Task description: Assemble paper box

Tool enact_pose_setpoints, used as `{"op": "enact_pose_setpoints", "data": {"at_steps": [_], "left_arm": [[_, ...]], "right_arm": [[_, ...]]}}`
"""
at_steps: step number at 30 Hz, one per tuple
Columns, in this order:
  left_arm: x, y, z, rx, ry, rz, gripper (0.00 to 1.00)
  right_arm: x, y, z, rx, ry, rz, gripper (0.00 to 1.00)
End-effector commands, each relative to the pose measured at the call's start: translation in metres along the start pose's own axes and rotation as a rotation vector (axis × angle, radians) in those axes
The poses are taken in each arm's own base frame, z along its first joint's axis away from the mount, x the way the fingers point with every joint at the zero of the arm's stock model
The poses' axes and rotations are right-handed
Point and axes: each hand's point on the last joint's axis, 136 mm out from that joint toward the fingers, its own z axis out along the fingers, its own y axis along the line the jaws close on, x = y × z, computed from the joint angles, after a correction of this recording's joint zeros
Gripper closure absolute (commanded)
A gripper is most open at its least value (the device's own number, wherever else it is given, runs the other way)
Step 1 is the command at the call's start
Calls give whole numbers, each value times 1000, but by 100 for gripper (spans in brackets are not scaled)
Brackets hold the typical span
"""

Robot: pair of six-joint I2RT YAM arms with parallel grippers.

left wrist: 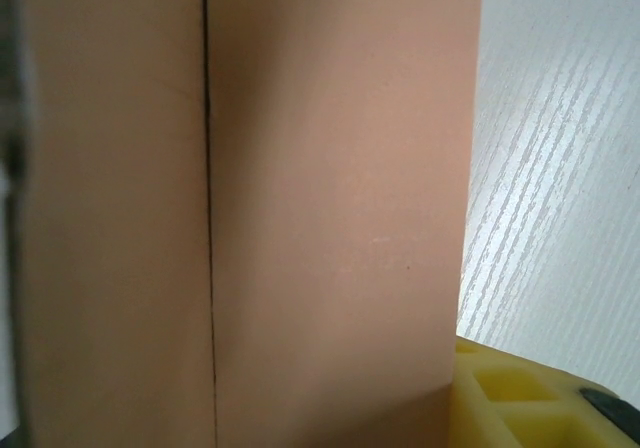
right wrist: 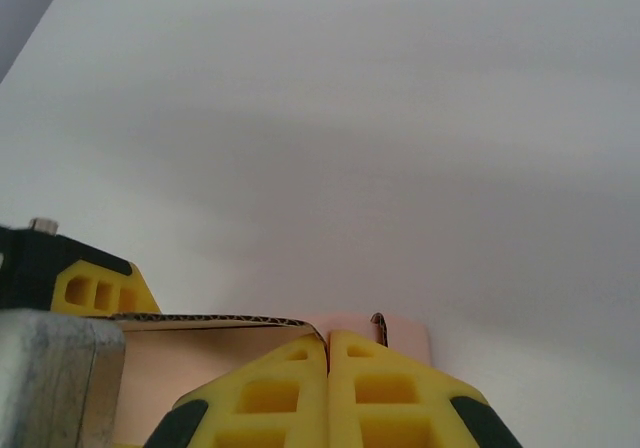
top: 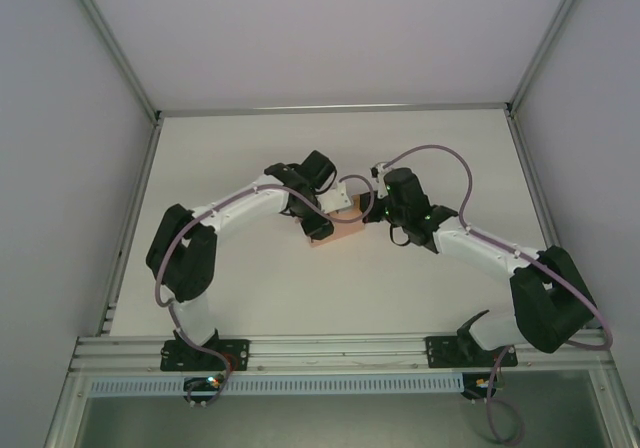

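Top view: paper box [top: 343, 231] sits mid-desk [top: 250, 138] between both arms, already folded into a box shape, not a flat sheet. Left wrist view: box wall up close with one vertical seam down it, yellow finger [left wrist: 505, 398] tight against its right side, so the left jaws look clamped on the box. Right wrist view: right jaws together, fingertips [right wrist: 280, 393] pinching the card's edge, where a small tab [right wrist: 380, 323] curls up. My read: body formed, end tab probably left to tuck.
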Motion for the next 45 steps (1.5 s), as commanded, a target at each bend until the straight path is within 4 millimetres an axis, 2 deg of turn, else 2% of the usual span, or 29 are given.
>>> {"op": "enact_pose_setpoints", "data": {"at_steps": [1,4,7,11,13,16,18,21,28,32,33,37,45], "left_arm": [[-12,7,9,-16,-25,-19,56],[-11,6,8,-13,-32,-16,56],[-8,4,7,-8,-37,-2,56],[-5,-1,6,7,-43,30,56],[-3,-3,5,16,-42,46,57],[-1,-7,5,37,-40,66,57],[-1,-8,4,42,-42,77,57],[-1,-10,3,48,-44,91,57],[-1,-13,-1,61,-49,127,57],[1,-15,-2,69,-41,145,57],[0,-15,-3,73,-42,153,57],[0,-14,-3,67,-40,163,57],[-3,-13,-5,62,-54,164,58]], "right_arm": [[65,-16,-2,88,276,116,100],[55,-16,-4,96,272,110,100],[47,-25,-5,115,270,107,100],[47,-33,-1,81,283,138,100],[47,-37,-3,80,273,91,85],[44,-37,-8,61,256,-3,79],[41,-34,-10,43,247,-51,67],[32,-37,-13,69,224,-87,68],[10,-46,-22,112,217,-152,58],[10,-34,-27,26,243,-285,52],[10,-30,-26,-1,243,-317,53],[5,-18,-28,-71,247,-354,68],[6,-20,-18,-74,282,-338,73]]}}
